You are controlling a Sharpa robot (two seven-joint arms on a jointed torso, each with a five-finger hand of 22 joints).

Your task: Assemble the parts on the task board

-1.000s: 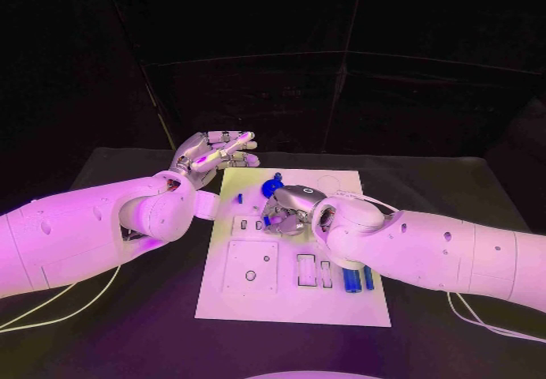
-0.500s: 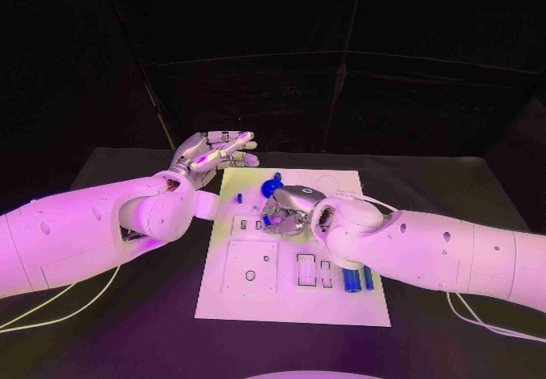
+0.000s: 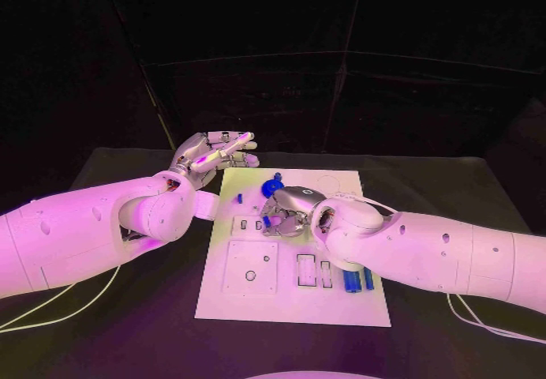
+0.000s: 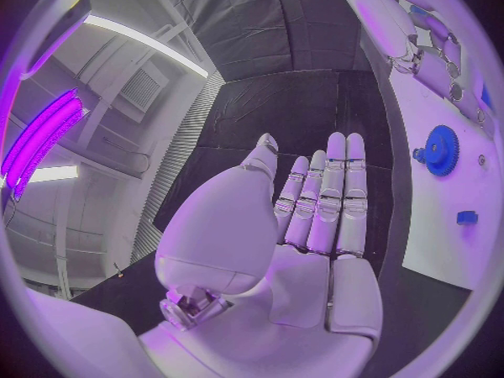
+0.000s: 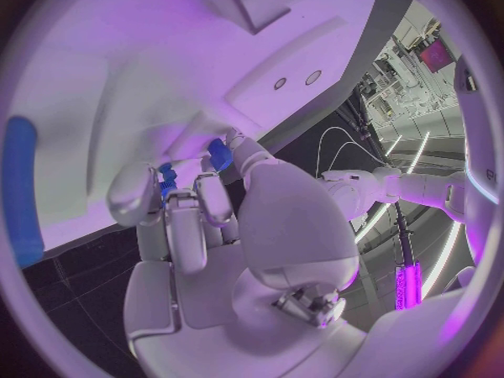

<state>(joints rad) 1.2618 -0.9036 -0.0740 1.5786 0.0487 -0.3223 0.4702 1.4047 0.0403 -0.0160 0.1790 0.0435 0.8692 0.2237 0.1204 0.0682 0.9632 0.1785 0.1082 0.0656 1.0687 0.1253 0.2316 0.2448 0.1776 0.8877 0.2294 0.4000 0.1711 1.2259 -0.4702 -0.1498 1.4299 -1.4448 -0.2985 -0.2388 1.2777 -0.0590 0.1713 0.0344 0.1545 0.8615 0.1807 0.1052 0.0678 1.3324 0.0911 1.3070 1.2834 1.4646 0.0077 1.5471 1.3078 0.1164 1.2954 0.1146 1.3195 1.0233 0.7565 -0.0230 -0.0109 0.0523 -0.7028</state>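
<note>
The black table (image 3: 455, 189) carries the white task board (image 3: 298, 308) at its middle, with cut-out recesses showing on the board's near half. The left hand (image 3: 211, 154) hovers off the board's far left corner, above the table; its fingers lie straight and side by side, palm bare, holding nothing. The right hand (image 3: 290, 212) is down over the board's middle, fingers curled toward the surface. In the right wrist view its fingertips (image 5: 218, 153) pinch a small blue part (image 5: 219, 154), with a second blue piece (image 5: 166, 176) just beside it; how much of either piece is hidden by the fingers is hard to make out. A blue gear (image 3: 271, 188) lies flat on the board just beyond the right hand, partly covered by it. Two blue pegs (image 3: 356, 279) lie side by side near the board's right edge, half hidden by the right forearm. A small blue block (image 4: 467, 217) sits near the gear.
</note>
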